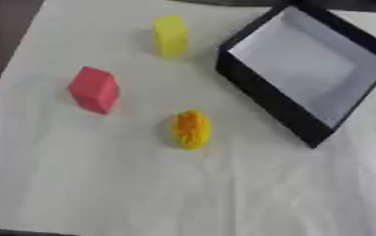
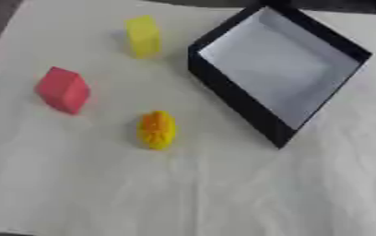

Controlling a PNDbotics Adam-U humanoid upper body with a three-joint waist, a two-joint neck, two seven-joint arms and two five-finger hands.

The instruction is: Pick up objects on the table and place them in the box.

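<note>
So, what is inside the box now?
Nothing shows inside the box: only its pale floor. The near wall hides a thin strip of floor. The three objects lie outside on the table.

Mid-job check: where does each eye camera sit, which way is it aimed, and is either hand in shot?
Left eye view: in the head, aimed down at the table; no arm or hand shows.
Right eye view: beside it in the head, same downward aim; no hand either.
Shared: red block, yellow block, yellow-orange object, and black box, which holds nothing.

two yellow objects (image 1: 169, 36) (image 1: 191, 129), one red block (image 1: 94, 89), one box (image 1: 268, 97)
</note>
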